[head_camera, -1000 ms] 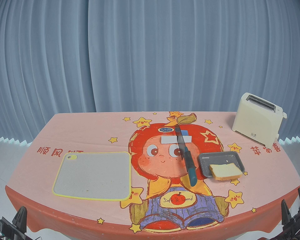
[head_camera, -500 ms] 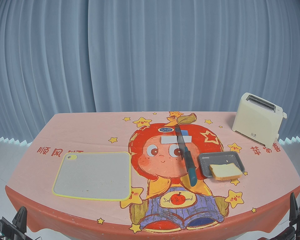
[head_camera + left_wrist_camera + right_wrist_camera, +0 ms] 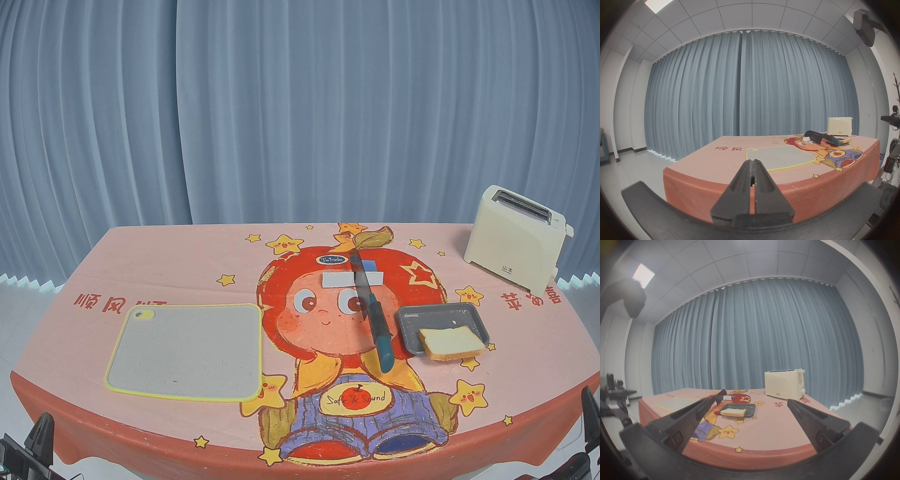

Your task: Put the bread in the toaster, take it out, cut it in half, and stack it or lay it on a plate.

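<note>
A slice of bread (image 3: 451,342) lies on the near edge of a grey plate (image 3: 437,315) at the table's right. The cream toaster (image 3: 515,237) stands at the far right with its slots empty. A knife (image 3: 373,312) with a teal handle lies in the middle, blade resting on a small white block. My left gripper (image 3: 752,170) is shut and empty, low before the table's front left edge. My right gripper (image 3: 752,400) is open and empty, off the front right edge, with the bread (image 3: 733,412) and toaster (image 3: 784,383) beyond it.
A grey cutting board (image 3: 184,351) with a yellow rim lies at the table's front left. The tablecloth is pink with a cartoon print. A blue curtain hangs behind the table.
My right gripper has slid toward the right edge of the head view. The bread, knife and left gripper have not moved.
</note>
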Tool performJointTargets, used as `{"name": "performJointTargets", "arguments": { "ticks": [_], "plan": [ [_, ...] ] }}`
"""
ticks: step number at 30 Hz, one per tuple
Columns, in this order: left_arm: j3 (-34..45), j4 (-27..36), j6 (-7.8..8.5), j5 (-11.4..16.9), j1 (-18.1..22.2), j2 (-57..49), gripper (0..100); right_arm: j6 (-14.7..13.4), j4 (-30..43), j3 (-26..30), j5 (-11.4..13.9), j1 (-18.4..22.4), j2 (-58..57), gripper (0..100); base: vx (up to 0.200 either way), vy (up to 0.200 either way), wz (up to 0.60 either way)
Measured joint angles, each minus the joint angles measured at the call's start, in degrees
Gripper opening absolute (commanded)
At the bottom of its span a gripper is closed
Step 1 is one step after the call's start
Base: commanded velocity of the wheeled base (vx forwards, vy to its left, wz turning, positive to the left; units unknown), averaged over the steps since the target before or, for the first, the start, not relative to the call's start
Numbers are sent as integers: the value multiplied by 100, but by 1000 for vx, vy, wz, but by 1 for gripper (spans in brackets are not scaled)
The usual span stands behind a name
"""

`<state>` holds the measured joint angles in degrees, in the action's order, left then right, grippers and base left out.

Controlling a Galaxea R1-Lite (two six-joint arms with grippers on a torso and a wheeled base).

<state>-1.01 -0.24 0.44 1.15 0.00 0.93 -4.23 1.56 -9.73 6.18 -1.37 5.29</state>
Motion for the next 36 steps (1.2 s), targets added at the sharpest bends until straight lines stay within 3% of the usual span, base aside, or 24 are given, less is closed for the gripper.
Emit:
{"name": "performJointTargets", "arguments": {
  "ticks": [3, 6, 20, 29, 36],
  "plan": [
    [0, 0, 0, 0, 0, 0, 0, -422, 7, -226, -5, -12, 313, 100, 0, 0, 0],
    [0, 2, 0, -2, 0, 0, 0, -646, 11, -435, -2, -30, 625, 100, 0, 0, 0],
    [0, 0, 0, 0, 0, 0, 0, -837, -34, -610, 374, -41, 1846, 100, 0, 0, 0],
    [0, 0, 0, 0, 0, 0, 0, -1652, -11, -578, 831, -130, 2315, 100, 0, 0, 0],
    [0, 0, 0, 0, 0, 0, 0, -2305, 5, -455, 998, -293, 2455, 100, 0, 0, 0]
  ]
}}
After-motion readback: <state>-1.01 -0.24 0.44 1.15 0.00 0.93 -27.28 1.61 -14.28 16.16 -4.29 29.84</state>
